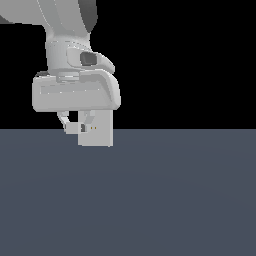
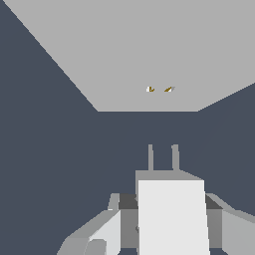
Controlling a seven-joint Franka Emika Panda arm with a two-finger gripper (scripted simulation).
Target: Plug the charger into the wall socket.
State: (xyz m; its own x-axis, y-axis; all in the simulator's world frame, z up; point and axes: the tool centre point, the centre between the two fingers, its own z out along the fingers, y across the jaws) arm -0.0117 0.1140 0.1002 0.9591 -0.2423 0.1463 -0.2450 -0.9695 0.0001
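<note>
My gripper [image 1: 75, 127] is shut on the charger [image 1: 74, 128], a small white-grey cube held just above the dark floor. In the wrist view the charger [image 2: 172, 214] fills the space between my fingers [image 2: 99, 234], and its two thin prongs [image 2: 151, 157] point at the wall socket [image 2: 149, 45]. The socket's two yellowish holes [image 2: 159, 89] lie roughly in line with the prongs, with a strip of floor showing between the prong tips and the socket's face. In the exterior view the wall socket [image 1: 100, 135] stands upright directly behind the charger, partly covered by my hand.
A flat dark grey-blue floor [image 1: 175, 200] spreads around the socket. The arm's wrist and hand body [image 1: 75, 92] hang over the socket's top edge.
</note>
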